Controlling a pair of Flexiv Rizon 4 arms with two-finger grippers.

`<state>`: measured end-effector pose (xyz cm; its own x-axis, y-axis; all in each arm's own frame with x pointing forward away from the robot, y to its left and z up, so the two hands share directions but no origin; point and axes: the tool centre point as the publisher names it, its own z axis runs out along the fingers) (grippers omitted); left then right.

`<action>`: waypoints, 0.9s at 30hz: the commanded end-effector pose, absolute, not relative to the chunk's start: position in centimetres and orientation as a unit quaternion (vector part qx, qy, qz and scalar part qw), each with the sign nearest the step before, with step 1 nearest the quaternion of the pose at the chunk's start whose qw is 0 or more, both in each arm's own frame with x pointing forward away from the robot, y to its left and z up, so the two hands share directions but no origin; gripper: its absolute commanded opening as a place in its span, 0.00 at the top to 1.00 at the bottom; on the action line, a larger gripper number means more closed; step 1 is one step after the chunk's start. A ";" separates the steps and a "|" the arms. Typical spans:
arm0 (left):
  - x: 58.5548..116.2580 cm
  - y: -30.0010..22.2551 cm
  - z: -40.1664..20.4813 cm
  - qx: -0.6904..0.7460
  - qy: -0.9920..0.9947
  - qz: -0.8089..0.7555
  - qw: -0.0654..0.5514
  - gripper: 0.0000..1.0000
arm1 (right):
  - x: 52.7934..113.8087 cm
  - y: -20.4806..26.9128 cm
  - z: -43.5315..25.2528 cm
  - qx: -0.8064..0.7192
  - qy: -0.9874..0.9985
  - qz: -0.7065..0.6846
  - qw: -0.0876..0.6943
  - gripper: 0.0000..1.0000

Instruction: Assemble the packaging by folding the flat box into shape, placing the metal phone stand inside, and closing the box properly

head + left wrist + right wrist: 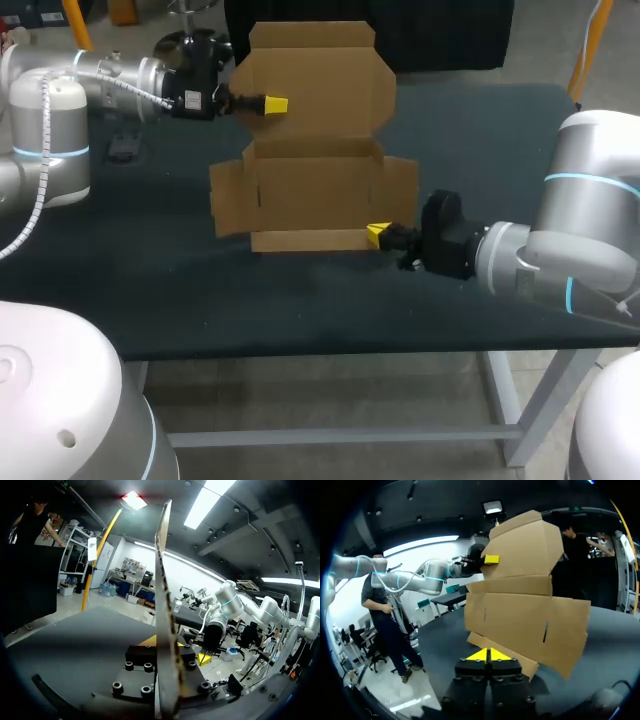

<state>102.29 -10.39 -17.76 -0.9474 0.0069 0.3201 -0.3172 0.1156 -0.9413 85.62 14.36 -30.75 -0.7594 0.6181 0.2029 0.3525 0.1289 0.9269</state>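
left pincer (268,104) pinches the box (315,190) by its upper flap; right pincer (378,235), pressed together, touches the flap just ahead.

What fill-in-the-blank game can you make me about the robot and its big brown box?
1. The box is made of brown ____.
2. The left claw and the right claw both have tips coloured ____.
3. The number of claws pinching the box is ____.

Missing words: cardboard; yellow; one.
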 end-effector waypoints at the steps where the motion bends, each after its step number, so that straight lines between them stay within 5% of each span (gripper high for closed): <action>1: 102.9 -10.2 -18.4 0.086 -0.733 0.660 0.141 1.00 | 85.8 15.7 -31.8 0.329 0.741 0.574 0.121 1.00; 27: 102.8 -10.0 -18.7 0.074 -0.733 0.661 0.141 1.00 | 87.3 20.0 -35.9 0.358 0.731 0.571 0.107 1.00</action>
